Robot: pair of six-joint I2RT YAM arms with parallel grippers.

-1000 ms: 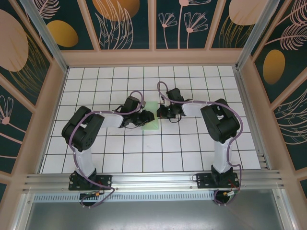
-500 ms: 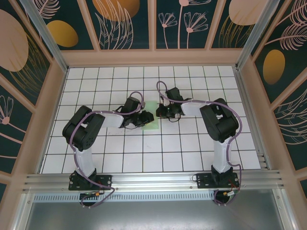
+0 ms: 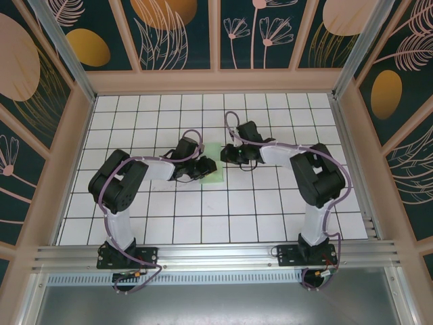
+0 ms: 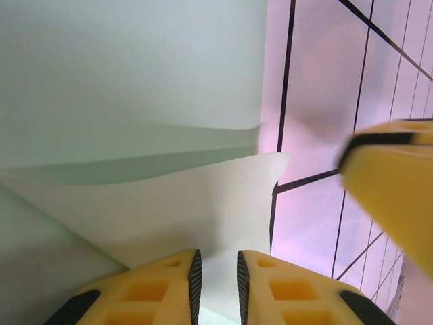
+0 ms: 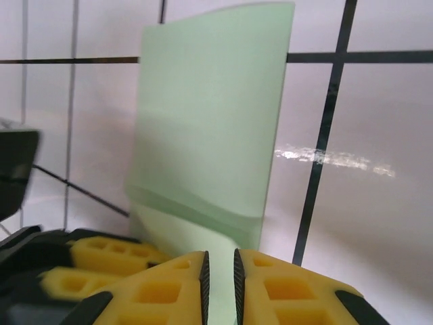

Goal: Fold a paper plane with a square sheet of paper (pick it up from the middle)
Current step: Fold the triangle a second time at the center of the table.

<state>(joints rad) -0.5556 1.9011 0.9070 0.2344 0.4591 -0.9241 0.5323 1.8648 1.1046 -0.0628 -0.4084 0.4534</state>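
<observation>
Square sheet of paper (image 3: 216, 177) long near-far betw. my claws: L claw (image 4: 217, 261) pinches its fold, R claw (image 5: 220, 257) barely ajar, hold unclear.

- We see the square sheet of paper (image 3: 215, 177), pale mint-green and unmarked, lying near the middle of the tiled table (image 3: 270, 217).
- We see it partly folded: one layer lies over another, and a curved flap (image 4: 203, 196) lifts off the surface.
</observation>
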